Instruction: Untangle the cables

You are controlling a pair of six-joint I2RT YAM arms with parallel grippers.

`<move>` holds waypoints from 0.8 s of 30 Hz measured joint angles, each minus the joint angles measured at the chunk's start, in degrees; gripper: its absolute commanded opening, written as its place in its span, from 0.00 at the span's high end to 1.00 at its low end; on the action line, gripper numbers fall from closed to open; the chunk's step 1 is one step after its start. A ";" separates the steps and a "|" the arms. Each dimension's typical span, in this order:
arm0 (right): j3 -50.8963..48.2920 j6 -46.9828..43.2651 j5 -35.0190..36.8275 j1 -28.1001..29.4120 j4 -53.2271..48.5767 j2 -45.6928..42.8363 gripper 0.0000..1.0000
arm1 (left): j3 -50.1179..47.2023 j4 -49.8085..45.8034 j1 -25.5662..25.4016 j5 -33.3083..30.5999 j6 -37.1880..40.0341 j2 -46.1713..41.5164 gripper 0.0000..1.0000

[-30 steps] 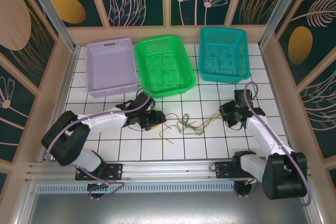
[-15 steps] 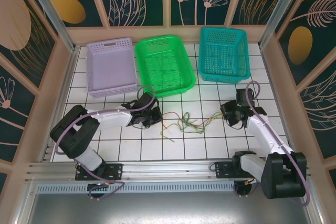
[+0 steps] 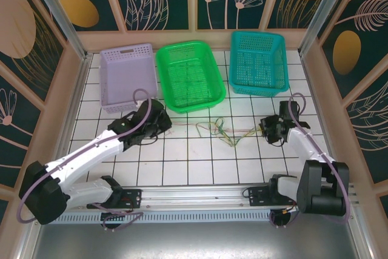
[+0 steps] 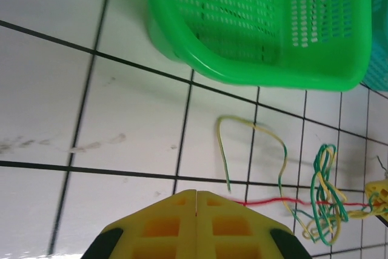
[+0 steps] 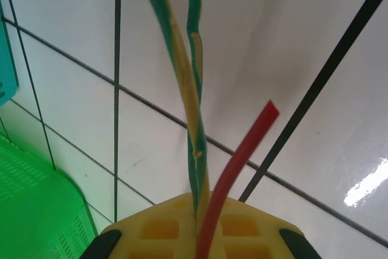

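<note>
- The left end effector (image 4: pixel 195 195) is pressed together near the bright green plastic basket (image 4: pixel 254 80).
- The thin green-yellow and red cables (image 5: pixel 194 28) are pinched by the right end effector (image 5: pixel 203 203).

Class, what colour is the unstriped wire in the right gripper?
Red; the wire shows best in the right wrist view.

**Cables** (image 3: pixel 225 136): thin green, yellow, red and pale wires, strung loosely across the white tiled table (image 3: pixel 182 162), near the green basket (image 3: pixel 193 107). Left wrist view: a green-and-yellow wire (image 4: pixel 251 127) arches free, and a red wire (image 4: pixel 267 201) runs straight towards a knotted green-yellow cluster (image 4: pixel 324 195). Right wrist view: the red wire's (image 5: pixel 242 156) cut end lies beside two green-yellow strands (image 5: pixel 182 65).
</note>
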 measured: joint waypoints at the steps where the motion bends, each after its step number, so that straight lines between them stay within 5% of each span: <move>1: 0.00 -0.09 0.39 -0.48 0.26 0.48 0.94 | 0.04 -1.01 0.74 -1.09 0.02 -0.74 1.00; 9: -0.66 0.68 0.13 -1.33 4.39 4.35 0.84 | -2.67 0.74 2.49 1.16 0.39 -2.12 1.00; 12: -1.29 0.90 0.04 -1.33 4.70 4.33 0.92 | -4.24 2.27 2.49 4.17 0.42 -1.97 1.00; 15: -1.33 1.14 0.17 -1.33 4.74 4.07 0.92 | -4.68 4.22 2.45 8.37 0.57 0.35 0.65; 17: -1.33 1.07 0.17 -1.33 4.72 4.00 0.90 | -5.90 7.10 1.92 11.52 0.22 3.30 0.51; 24: -1.09 0.46 0.17 -1.33 4.07 4.04 0.80 | -6.69 11.80 -2.82 16.79 0.33 15.21 0.44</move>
